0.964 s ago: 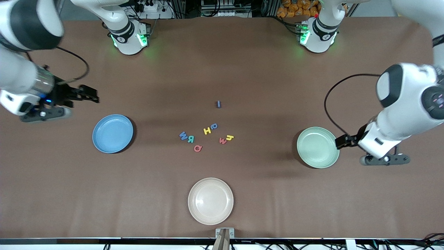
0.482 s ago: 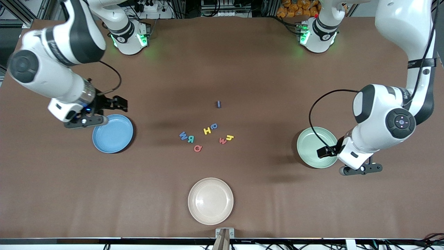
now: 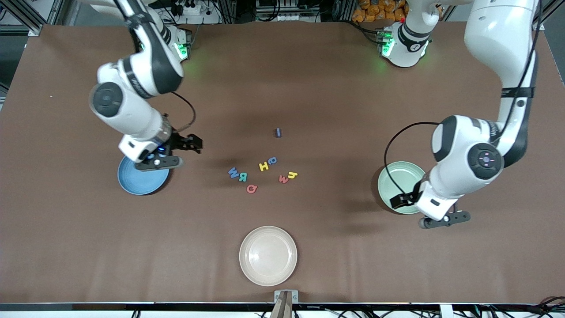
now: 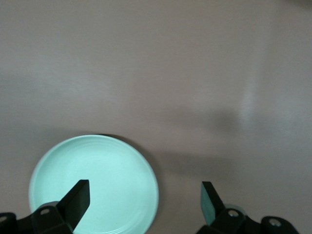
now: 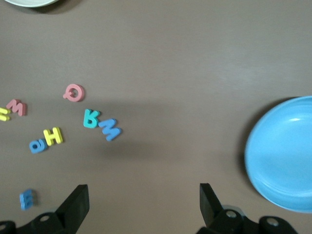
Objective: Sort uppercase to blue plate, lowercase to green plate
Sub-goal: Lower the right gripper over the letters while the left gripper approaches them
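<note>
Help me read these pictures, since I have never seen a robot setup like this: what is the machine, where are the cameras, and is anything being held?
These are two robot arms at a brown table. One camera looks down from high across the table; each arm also carries a camera on its wrist. The right end effector hangs open beside the blue plate, holding nothing. The left end effector hangs open over the green plate, also holding nothing. Mid-table lie foam letters: blue W, teal R, red Q, yellow H, a blue rounded letter, red m, yellow h, and a dark blue piece farther from the high camera. A beige plate sits nearest that camera. All three plates hold nothing.
</note>
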